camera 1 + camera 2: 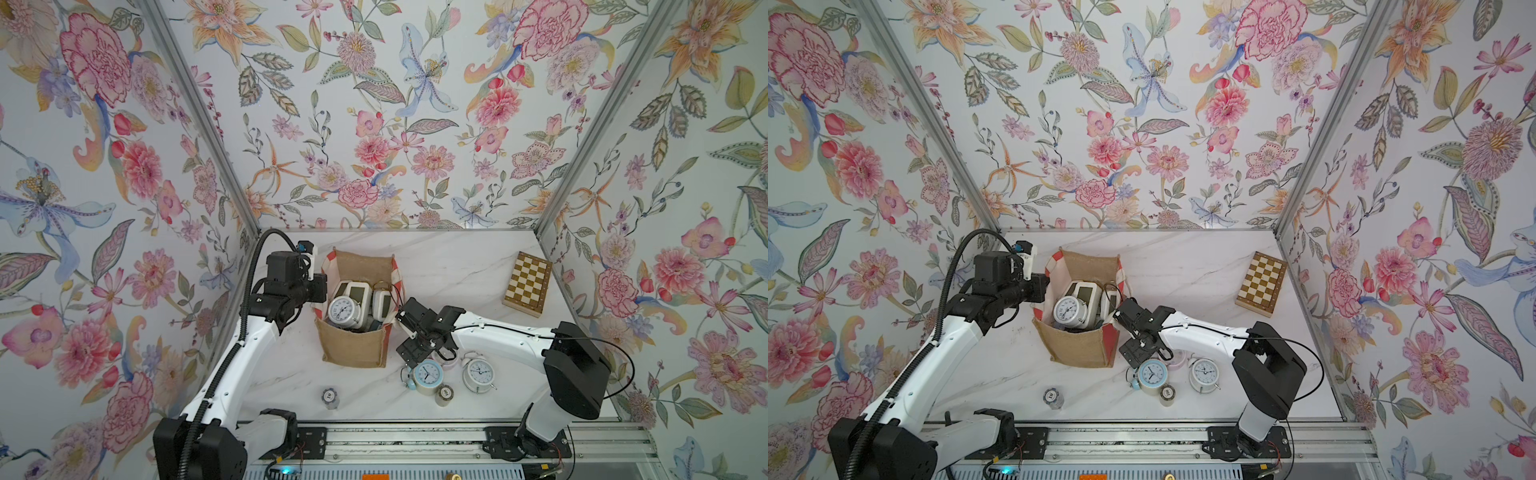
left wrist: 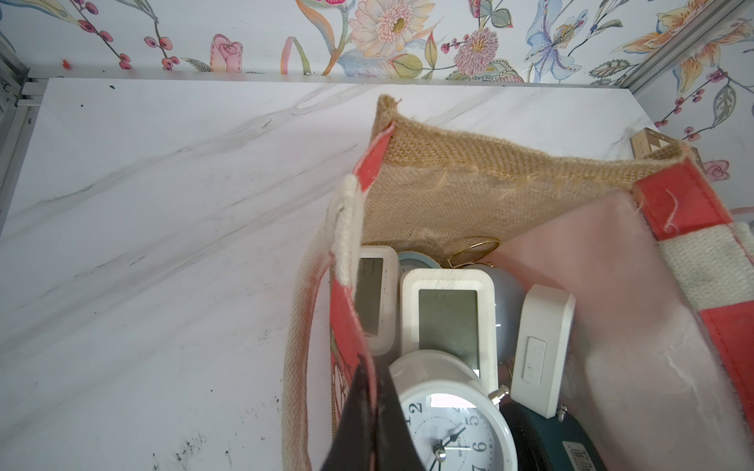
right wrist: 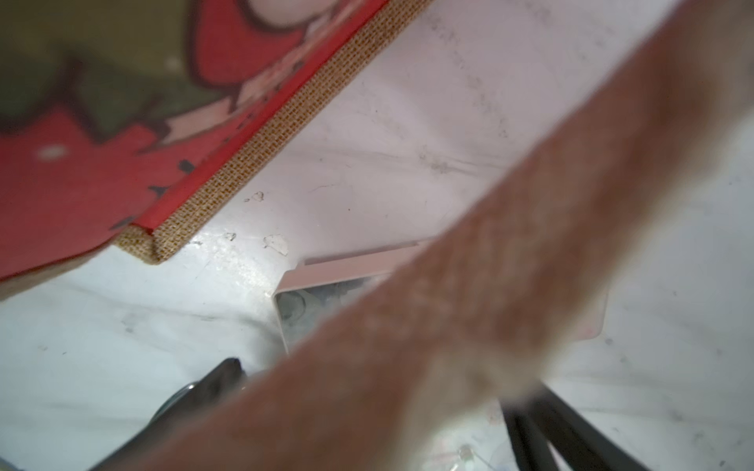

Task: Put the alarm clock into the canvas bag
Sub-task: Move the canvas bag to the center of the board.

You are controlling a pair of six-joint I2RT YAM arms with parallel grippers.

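- left end effector [image 2: 373, 407] is clamped shut on the left striped side panel of the canvas bag [image 1: 353, 347]; I read that as holding the mouth open
- the bag stands upright mid table [image 1: 457, 266], with several clocks already inside and a white round clock [image 1: 344, 309] on top
- right end effector [image 1: 402, 332] has its jaws spread wide with nothing between them, just beside the bag's right side panel
- loose on the table: blue alarm clock [image 1: 428, 372] just beside the right end effector, on its base-rail side; white twin-bell alarm clock [image 1: 478, 371] further to the robot's right
- both are round and lie face up, so there's no long axis to align to; the right arm is clearly nearer and the left is busy
- my pick is the blue one: come down toward the rail, grab, then carry it to the robot's left over the rim
- a blurred tan strap [image 3: 449, 306] crosses the right wrist view close to the lens, likely a bag handle; snag risk
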